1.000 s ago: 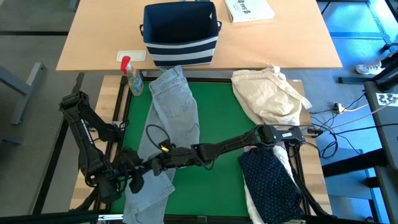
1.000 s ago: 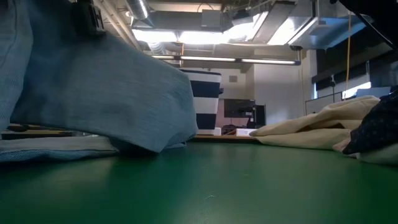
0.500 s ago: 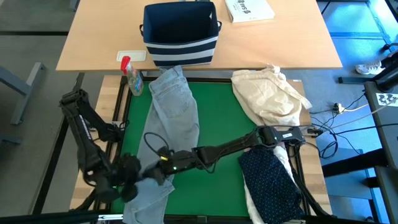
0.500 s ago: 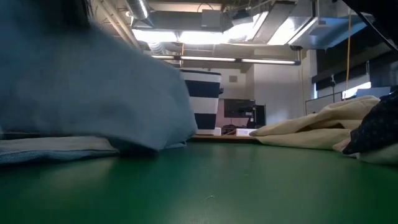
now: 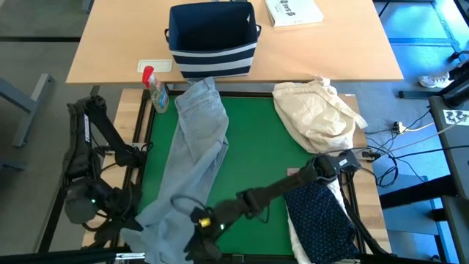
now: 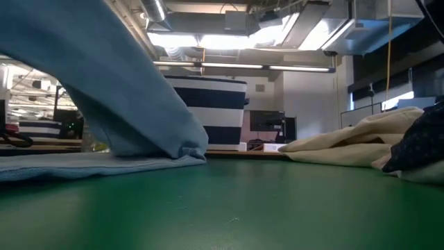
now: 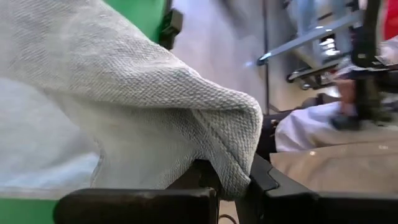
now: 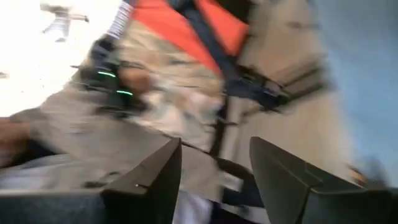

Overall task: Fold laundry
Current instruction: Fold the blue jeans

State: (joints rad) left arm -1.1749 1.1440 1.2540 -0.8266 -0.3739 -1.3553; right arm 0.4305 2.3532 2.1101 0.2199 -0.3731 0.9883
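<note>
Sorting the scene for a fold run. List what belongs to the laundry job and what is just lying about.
Job:
- light grey jeans, left pincer shut on their lower edge
- navy dotted shirt
- white shirt under it
- right pincer, open at the table's near edge

Lying about:
- cream cloth bundle
- striped navy bin
- spray bottle
- book

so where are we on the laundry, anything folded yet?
Nothing looks folded. In hand: the left gripper is shut on an edge of the grey jeans, which lie stretched along the green mat; the right gripper stands open, holding nothing, at the table's near edge. Left: the navy dotted shirt lies crumpled at the right side, white fabric under it.
</note>
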